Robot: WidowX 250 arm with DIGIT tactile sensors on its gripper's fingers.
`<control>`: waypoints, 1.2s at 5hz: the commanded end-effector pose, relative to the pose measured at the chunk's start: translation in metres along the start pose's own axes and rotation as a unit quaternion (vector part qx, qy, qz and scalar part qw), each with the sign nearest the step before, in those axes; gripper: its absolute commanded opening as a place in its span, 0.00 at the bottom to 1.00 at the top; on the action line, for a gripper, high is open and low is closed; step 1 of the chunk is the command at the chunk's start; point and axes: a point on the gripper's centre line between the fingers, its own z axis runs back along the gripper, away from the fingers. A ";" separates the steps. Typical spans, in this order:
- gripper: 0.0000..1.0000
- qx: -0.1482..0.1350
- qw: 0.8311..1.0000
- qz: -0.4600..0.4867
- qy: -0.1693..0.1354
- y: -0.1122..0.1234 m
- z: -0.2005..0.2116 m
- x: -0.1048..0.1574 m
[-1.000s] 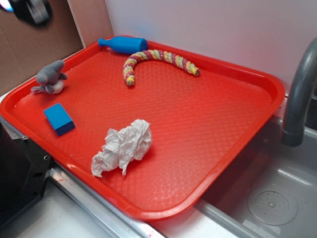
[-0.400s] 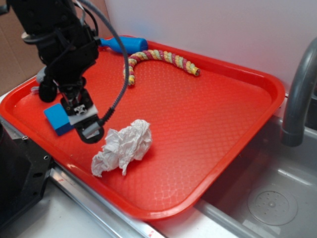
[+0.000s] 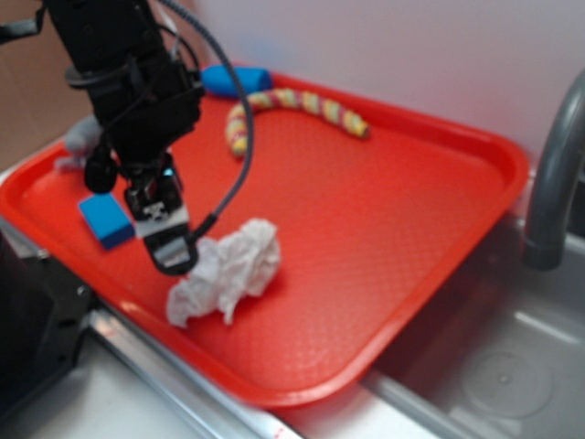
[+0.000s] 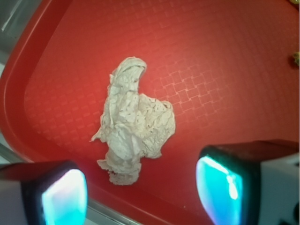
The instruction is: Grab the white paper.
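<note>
Your gripper (image 4: 143, 190) hangs over the red tray (image 3: 402, 247) with jaws spread wide and empty. The paper (image 4: 136, 124) lies crumpled on the tray's near-left part, ahead of the gap in the wrist view, not yet between the pads (image 4: 220, 190). From outside, the paper (image 3: 228, 270) sits just right of the gripper (image 3: 172, 247), across from the blue block (image 3: 105, 219).

A red tray (image 3: 439, 229) carries the white paper (image 3: 228, 270), a blue block (image 3: 105, 219), a rope toy (image 3: 292, 105) — and, blurred, perhaps a grey plush (image 3: 80, 137).

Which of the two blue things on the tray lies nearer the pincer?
The blue block, just left of the pincer by the white paper; the blue bottle-shaped toy sits at the tray's far edge.
</note>
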 end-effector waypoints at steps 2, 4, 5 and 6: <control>1.00 -0.009 0.995 -0.081 0.053 -0.029 -0.052 0.034; 0.00 -0.005 0.997 -0.063 0.040 -0.029 -0.046 0.028; 0.00 0.007 0.998 -0.054 0.033 -0.028 -0.041 0.021; 0.00 0.036 0.998 -0.028 0.040 -0.027 -0.023 0.018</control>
